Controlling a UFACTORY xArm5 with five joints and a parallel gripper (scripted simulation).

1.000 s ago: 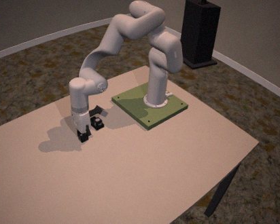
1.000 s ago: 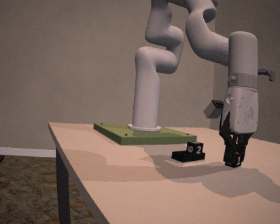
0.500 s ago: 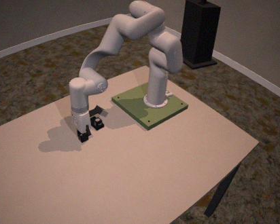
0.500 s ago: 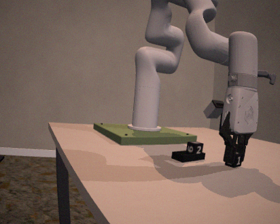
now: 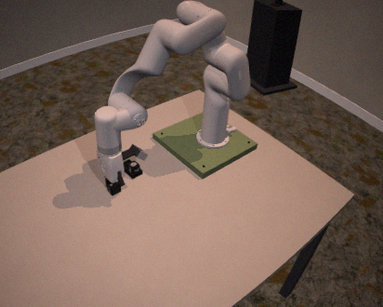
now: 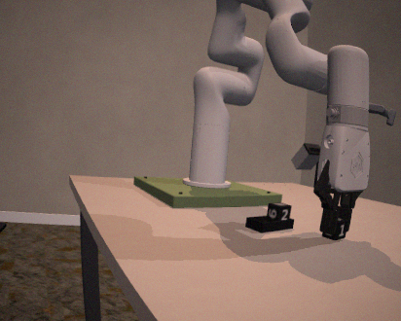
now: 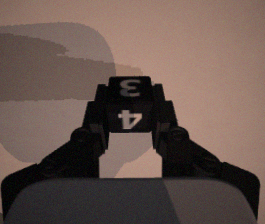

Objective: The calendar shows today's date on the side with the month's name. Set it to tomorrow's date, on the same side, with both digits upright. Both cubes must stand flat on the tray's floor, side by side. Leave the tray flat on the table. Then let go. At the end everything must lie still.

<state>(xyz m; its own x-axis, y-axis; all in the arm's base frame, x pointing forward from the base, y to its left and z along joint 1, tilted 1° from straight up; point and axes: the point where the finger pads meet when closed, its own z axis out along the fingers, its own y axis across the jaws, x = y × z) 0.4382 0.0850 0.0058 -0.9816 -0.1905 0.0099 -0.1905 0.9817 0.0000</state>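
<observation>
My gripper (image 5: 114, 187) (image 6: 336, 230) (image 7: 130, 98) is shut on a black number cube (image 5: 111, 190) (image 6: 338, 230) (image 7: 130, 107) and holds it at or just above the table, to the side of the tray. The held cube shows a 1 in the exterior view, and a 4 and a 3 in the wrist view. The low black tray (image 5: 136, 174) (image 6: 266, 224) lies flat on the table. The other black cube (image 5: 134, 166) (image 6: 279, 212) stands in the tray, showing a 2 and a 6 or 9 on its sides. Any month's name would be too small to read.
The arm's green base plate (image 5: 229, 153) (image 6: 249, 196) lies on the table behind the tray. A tall black cabinet (image 5: 273, 44) stands on the floor beyond the table. The table's edges (image 5: 308, 228) (image 6: 91, 214) are well away from the tray.
</observation>
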